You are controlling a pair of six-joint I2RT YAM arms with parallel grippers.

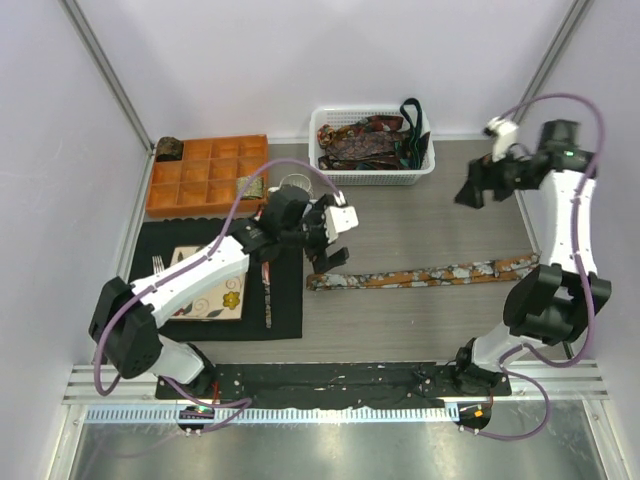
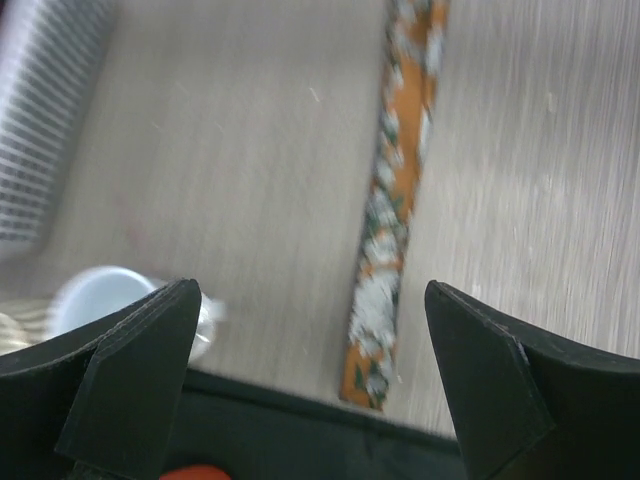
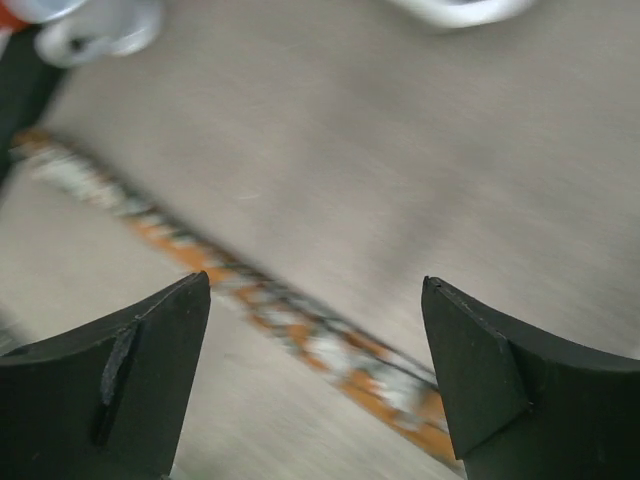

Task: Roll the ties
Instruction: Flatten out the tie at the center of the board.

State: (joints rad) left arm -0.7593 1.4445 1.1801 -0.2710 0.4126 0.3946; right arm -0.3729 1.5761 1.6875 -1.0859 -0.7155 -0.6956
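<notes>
One long orange, white and dark patterned tie (image 1: 420, 274) lies flat across the table, its narrow end by the black mat. My left gripper (image 1: 330, 250) hovers open and empty above that narrow end; in the left wrist view the tie (image 2: 395, 210) runs away between the spread fingers of the gripper (image 2: 310, 290). My right gripper (image 1: 470, 192) is open and empty, raised over the table's right side; the tie (image 3: 300, 330) crosses below the gripper (image 3: 315, 283). More ties (image 1: 365, 140) fill the white basket (image 1: 425, 165). Small mottled coils (image 1: 250, 187) sit in the orange tray (image 1: 205, 160).
A floral square plate (image 1: 205, 295) and a fork (image 1: 158, 266) lie on the black mat (image 1: 285, 300) at left. A white cup (image 1: 295, 185) stands beside the tray, also in the left wrist view (image 2: 95, 300). The basket wall (image 2: 40, 120) shows at far left there.
</notes>
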